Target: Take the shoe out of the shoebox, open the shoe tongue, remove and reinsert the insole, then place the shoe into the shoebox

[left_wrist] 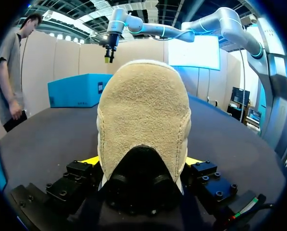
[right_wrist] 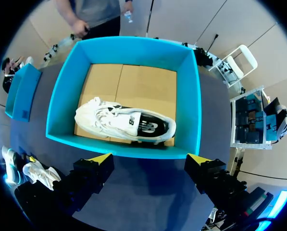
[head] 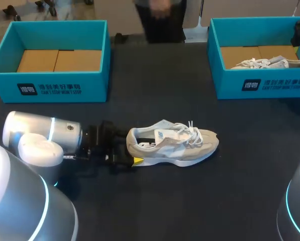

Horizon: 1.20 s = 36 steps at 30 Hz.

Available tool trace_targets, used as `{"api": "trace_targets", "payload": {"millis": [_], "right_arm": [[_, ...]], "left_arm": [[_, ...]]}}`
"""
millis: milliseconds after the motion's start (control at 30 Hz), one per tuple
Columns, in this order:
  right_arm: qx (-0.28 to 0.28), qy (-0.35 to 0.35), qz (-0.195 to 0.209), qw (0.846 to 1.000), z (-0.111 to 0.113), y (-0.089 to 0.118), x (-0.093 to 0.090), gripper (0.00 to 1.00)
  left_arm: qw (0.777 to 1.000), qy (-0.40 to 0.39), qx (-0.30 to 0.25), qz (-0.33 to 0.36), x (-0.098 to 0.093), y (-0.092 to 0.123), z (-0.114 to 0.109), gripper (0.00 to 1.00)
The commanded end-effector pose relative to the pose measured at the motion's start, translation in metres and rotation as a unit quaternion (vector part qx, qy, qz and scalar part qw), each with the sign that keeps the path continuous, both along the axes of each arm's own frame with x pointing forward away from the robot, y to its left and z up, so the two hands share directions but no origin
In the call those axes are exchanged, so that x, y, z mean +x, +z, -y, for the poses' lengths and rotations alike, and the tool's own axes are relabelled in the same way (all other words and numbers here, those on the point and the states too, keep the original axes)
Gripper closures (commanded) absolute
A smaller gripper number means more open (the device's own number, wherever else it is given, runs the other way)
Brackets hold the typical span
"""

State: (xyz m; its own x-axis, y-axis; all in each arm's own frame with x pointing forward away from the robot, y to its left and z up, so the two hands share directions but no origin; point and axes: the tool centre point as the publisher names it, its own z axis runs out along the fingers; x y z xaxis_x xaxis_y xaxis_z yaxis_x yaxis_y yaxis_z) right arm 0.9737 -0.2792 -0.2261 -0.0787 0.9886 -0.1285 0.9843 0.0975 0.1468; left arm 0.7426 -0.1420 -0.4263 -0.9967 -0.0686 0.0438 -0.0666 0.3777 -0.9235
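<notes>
Two shoeboxes and two shoes on a dark surface [head: 155, 201].

Head view: empty teal cardboard shoebox [head: 49, 83] at far left. Second teal cardboard shoebox [head: 260, 85] at far right, containing a white lace-up sneaker [head: 270, 63]. Beige suede sneaker [head: 172, 145] stands on its sole mid-surface, outside both boxes, with its toe pointing right. Left tool [head: 131, 153] is at its heel.

Left wrist view: the beige sneaker's heel sits between the fingers [left_wrist: 93, 160], with a yellow tip against each side. The left tool is pinching the heel.

Right wrist view: right tool [right_wrist: 149, 160] has its fingers spread wide and holds nothing. It hangs above the near wall of the second shoebox. The white sneaker lies inside on the box floor.
</notes>
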Motion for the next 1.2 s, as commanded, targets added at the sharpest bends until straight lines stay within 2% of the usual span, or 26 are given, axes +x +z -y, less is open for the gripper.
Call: {"api": "trace_targets", "payload": {"millis": [33,67,1200], "right_arm": [[0.0,0.0,0.0,1.0,-0.0002,0.0002,-0.0001,0.0],[0.0,0.0,0.0,1.0,-0.0002,0.0002,-0.0001,0.0],[0.0,0.0,0.0,1.0,-0.0002,0.0002,-0.0001,0.0]], "left_arm": [[1.0,0.0,0.002,0.0,0.0006,-0.0025,0.0039,0.96],[1.0,0.0,0.002,0.001,0.0004,-0.002,0.0039,1.0],[1.0,-0.001,0.001,0.001,-0.0021,0.0001,0.0025,1.0]]}}
